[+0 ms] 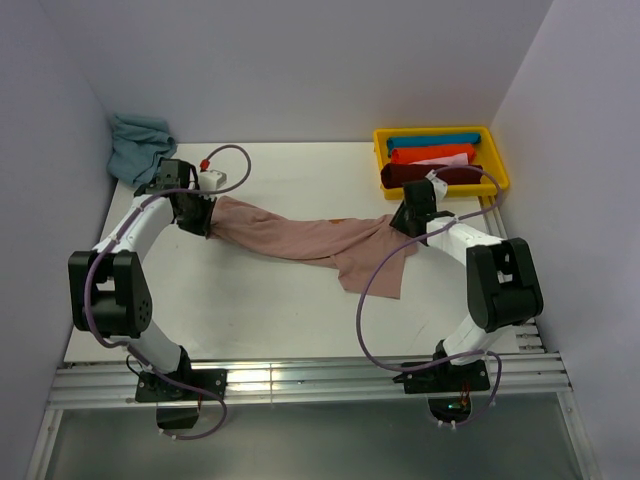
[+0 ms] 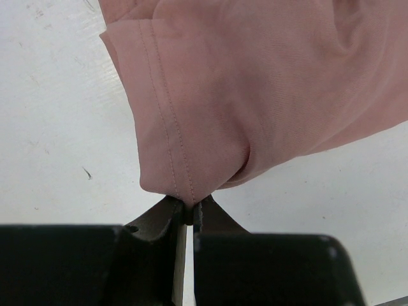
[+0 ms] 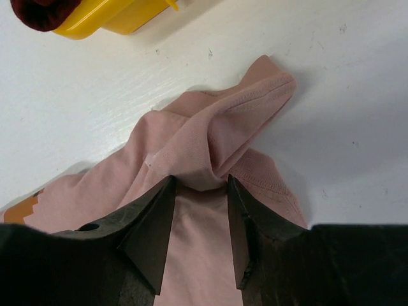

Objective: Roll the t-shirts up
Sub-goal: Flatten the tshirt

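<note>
A dusty pink t-shirt point(image 1: 300, 238) lies stretched across the middle of the white table between both arms. My left gripper point(image 1: 205, 218) is shut on its stitched hem at the left end; in the left wrist view the pinched fabric point(image 2: 255, 95) bunches right above the closed tips of the gripper point(image 2: 189, 213). My right gripper point(image 1: 400, 222) is at the shirt's right end. In the right wrist view it point(image 3: 201, 182) is open, its jaws standing either side of a raised fold of the shirt point(image 3: 210, 140) near the ribbed collar. An orange print point(image 3: 22, 207) shows at the left edge.
A yellow bin point(image 1: 497, 160) at the back right holds rolled shirts in blue, orange, white and dark red; its corner point(image 3: 102, 16) shows in the right wrist view. A teal shirt heap point(image 1: 138, 145) lies at the back left. The small white object point(image 1: 212, 178) on the left gripper is its wrist camera.
</note>
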Robot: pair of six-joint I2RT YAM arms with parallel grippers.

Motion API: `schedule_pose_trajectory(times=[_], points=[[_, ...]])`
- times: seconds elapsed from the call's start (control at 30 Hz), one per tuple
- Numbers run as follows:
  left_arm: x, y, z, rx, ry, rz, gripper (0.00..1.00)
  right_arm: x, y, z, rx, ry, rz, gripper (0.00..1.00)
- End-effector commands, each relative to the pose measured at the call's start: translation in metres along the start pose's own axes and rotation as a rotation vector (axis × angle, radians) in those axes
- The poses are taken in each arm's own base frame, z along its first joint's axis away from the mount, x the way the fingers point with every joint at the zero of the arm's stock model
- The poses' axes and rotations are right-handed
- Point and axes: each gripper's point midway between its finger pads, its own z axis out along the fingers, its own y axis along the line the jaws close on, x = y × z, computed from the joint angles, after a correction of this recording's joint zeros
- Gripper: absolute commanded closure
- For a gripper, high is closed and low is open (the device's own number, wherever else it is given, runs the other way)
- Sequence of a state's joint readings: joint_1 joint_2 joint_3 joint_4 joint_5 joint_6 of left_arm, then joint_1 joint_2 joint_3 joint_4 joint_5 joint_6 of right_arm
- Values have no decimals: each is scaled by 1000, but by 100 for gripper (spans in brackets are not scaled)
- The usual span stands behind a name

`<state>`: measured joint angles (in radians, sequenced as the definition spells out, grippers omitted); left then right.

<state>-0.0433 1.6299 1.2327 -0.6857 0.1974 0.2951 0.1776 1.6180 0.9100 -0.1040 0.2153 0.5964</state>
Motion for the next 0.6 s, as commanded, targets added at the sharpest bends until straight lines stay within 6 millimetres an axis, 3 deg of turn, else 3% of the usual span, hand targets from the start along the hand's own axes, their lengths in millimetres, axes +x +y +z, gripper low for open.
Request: schedule_pose_trajectory(times=[0.0, 0.2, 0.27, 0.37, 0.57], points=[[-14, 2, -8, 6, -36, 20, 92, -16, 3, -5, -26, -57, 12, 55], [-16, 2, -8, 7, -39, 19, 92, -23, 5, -16, -33, -70, 12, 68], [-17, 2, -9, 6, -42, 18, 92, -25, 5, -21, -35, -74, 14, 67], [-17, 1, -8, 9, -42, 18, 92, -27, 2, -31, -36, -83, 20, 55], [-18, 0, -8, 17, -41, 17, 91, -13, -9, -30, 7, -37, 28, 55]])
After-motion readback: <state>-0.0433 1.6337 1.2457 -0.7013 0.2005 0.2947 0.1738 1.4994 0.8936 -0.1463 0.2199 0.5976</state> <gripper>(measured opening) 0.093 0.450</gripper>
